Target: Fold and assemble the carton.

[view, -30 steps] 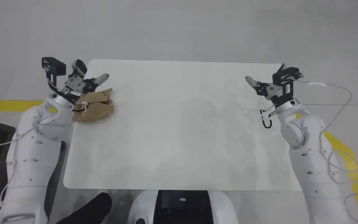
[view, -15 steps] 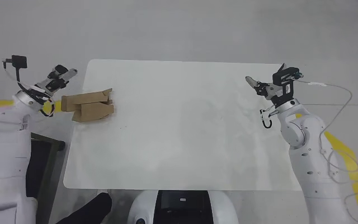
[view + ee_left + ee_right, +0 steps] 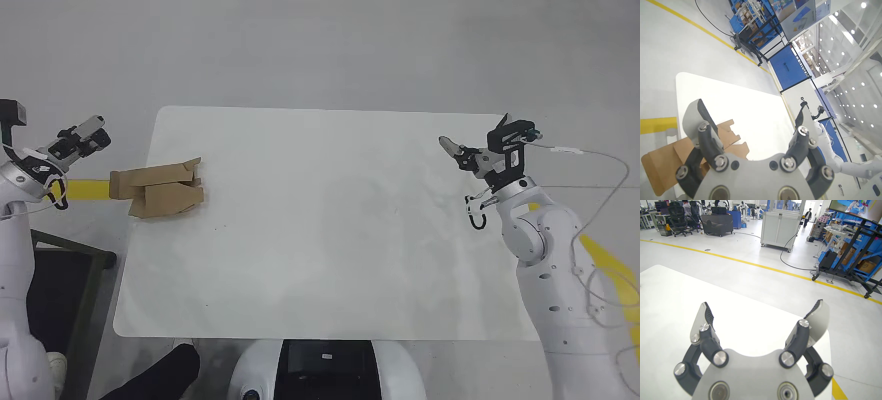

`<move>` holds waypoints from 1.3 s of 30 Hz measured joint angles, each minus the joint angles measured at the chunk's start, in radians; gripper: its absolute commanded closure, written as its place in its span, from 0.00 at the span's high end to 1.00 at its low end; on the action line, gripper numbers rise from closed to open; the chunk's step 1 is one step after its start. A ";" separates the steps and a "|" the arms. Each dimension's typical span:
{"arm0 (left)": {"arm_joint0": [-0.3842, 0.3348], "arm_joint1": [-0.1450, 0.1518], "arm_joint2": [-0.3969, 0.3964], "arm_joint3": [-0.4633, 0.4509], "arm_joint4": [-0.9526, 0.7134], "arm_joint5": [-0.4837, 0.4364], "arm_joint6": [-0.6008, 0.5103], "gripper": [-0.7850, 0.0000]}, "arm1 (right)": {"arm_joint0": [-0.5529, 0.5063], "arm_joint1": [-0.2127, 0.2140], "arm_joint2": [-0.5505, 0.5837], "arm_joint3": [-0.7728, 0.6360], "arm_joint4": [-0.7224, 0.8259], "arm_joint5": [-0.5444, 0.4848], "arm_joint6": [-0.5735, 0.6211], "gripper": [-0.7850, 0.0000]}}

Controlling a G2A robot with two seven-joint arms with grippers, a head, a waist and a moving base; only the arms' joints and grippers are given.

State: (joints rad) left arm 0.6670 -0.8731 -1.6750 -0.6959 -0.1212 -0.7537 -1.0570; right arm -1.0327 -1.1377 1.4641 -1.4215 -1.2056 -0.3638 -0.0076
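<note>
A brown cardboard carton (image 3: 158, 189), partly folded with flaps sticking out, lies on the white table (image 3: 330, 220) at its left edge and overhangs it a little. The carton (image 3: 664, 157) also lies below my left gripper in the left wrist view. My left gripper (image 3: 84, 136) (image 3: 751, 111) hangs open and empty, off the table to the left of the carton and apart from it. My right gripper (image 3: 452, 150) (image 3: 762, 311) is open and empty above the table's right edge, far from the carton.
A yellow floor line (image 3: 85, 188) runs just left of the table under the carton's overhang. A dark frame (image 3: 70, 255) stands on the floor beside the table's left side. The table's middle and front are bare white surface.
My left gripper drew back from the carton, moving left off the table, and left the carton lying at the edge. The right arm kept still.
</note>
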 measured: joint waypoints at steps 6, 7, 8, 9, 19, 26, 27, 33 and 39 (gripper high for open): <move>0.000 0.000 0.000 0.000 0.000 0.000 0.000 1.00 | 0.000 0.000 0.000 0.000 0.000 0.000 0.000 1.00; 0.000 0.000 0.000 0.000 0.000 0.000 0.000 1.00 | 0.000 0.000 0.000 0.000 0.000 0.000 0.000 1.00; 0.000 0.000 0.000 0.000 0.000 0.000 0.000 1.00 | 0.000 0.000 0.000 0.000 0.000 0.000 0.000 1.00; 0.000 0.000 0.000 0.000 0.000 0.000 0.000 1.00 | 0.000 0.000 0.000 0.000 0.000 0.000 0.000 1.00; 0.041 0.009 -0.011 -0.025 0.007 0.064 0.041 1.00 | 0.000 0.000 0.000 0.000 0.000 0.000 0.000 1.00; 0.076 0.041 -0.068 0.049 0.013 0.102 0.060 1.00 | 0.000 0.000 0.000 0.000 0.000 0.000 0.000 1.00; 0.075 0.045 -0.073 0.068 0.015 0.113 0.062 1.00 | 0.000 0.000 0.000 0.000 0.000 0.000 0.000 1.00; 0.041 0.055 -0.067 0.178 0.045 0.175 0.112 1.00 | 0.000 0.000 0.000 0.000 0.000 0.000 0.000 1.00; -0.008 0.054 -0.038 0.269 0.063 0.204 0.130 1.00 | 0.000 0.000 0.000 0.000 0.000 0.000 0.000 1.00</move>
State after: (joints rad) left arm 0.6595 -0.8191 -1.7127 -0.4267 -0.0579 -0.5499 -0.9268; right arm -1.0327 -1.1377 1.4641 -1.4215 -1.2056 -0.3638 -0.0076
